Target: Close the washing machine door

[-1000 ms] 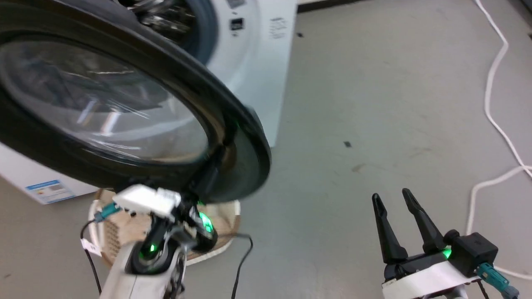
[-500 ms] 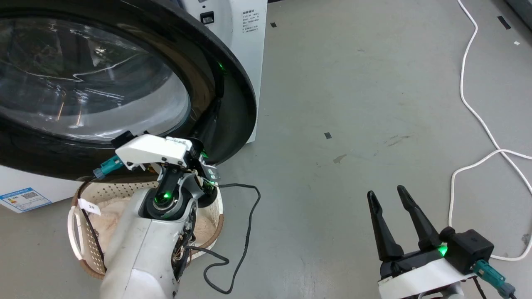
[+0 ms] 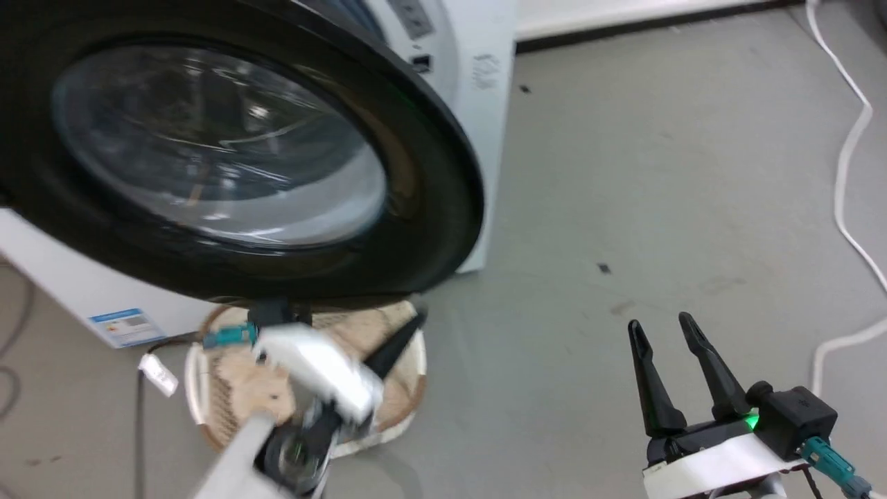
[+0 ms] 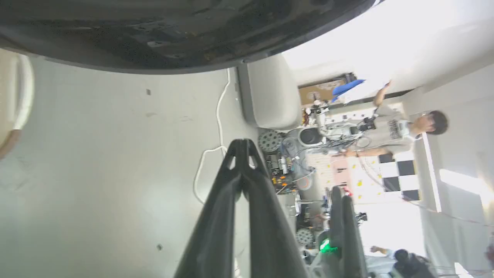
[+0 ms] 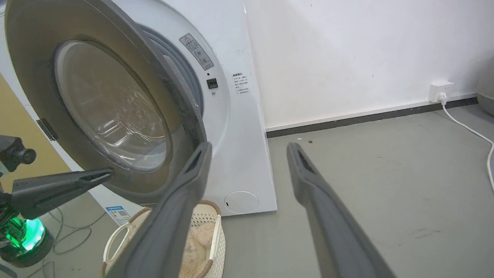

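Under the washing machine door, white basket, beige fluffy cloth inside

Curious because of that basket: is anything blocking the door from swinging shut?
Nothing visible does. The basket sits under the lower edge of the door; the gap to the machine looks clear.

The washing machine bears stickers, their print unreadable.
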